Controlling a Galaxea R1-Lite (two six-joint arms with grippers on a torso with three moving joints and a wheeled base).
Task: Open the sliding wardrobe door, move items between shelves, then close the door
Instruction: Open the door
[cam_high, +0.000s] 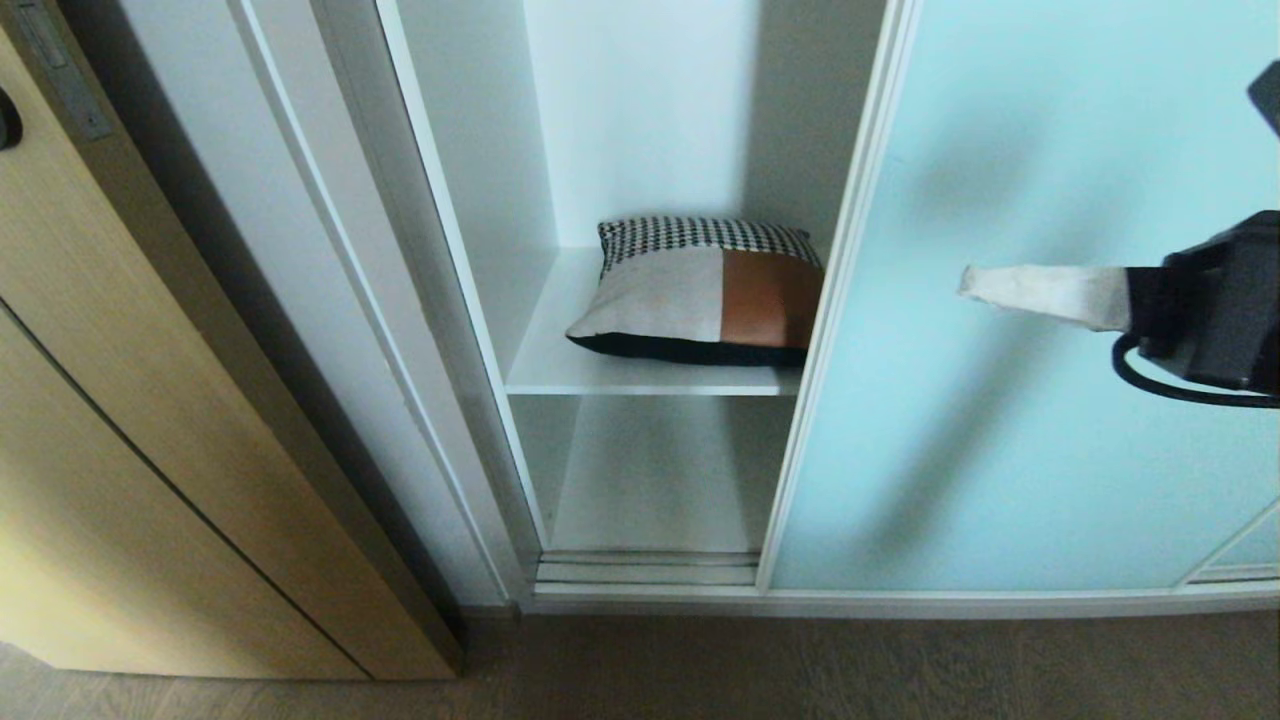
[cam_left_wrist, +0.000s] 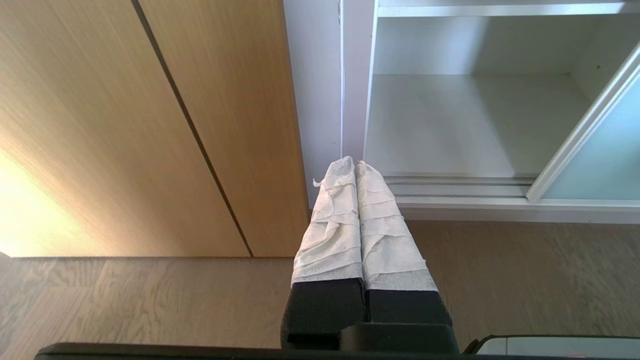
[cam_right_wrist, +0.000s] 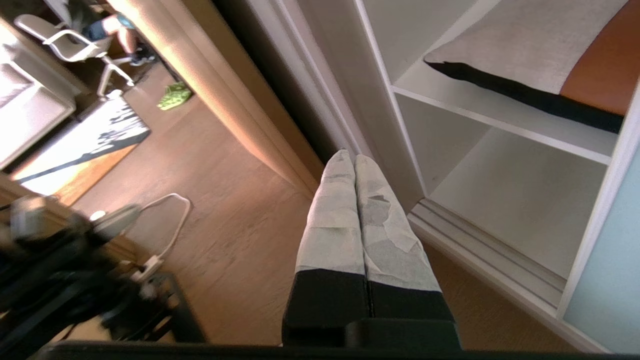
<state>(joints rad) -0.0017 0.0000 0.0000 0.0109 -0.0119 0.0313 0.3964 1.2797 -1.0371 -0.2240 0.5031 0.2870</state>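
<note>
The frosted pale-blue sliding wardrobe door (cam_high: 1020, 330) stands partly slid aside, leaving the left bay of the white wardrobe showing. A patchwork cushion (cam_high: 700, 292) of houndstooth, cream and rust-brown lies on the upper shelf (cam_high: 560, 370); its edge also shows in the right wrist view (cam_right_wrist: 520, 55). The lower shelf (cam_high: 650, 480) is bare. My right gripper (cam_high: 968, 284) is shut, held level in front of the glass door, pointing left toward the door's edge, with nothing in it (cam_right_wrist: 348, 159). My left gripper (cam_left_wrist: 350, 164) is shut and empty, low near the wardrobe's bottom rail.
A tan wood door (cam_high: 150, 400) with a black handle stands open at the left of the wardrobe. The bottom track (cam_high: 650, 570) runs along the wardrobe's sill above wooden floor (cam_high: 800, 670). A cable and power strip (cam_right_wrist: 165, 225) lie on the floor, with a chair (cam_right_wrist: 65, 45) farther off.
</note>
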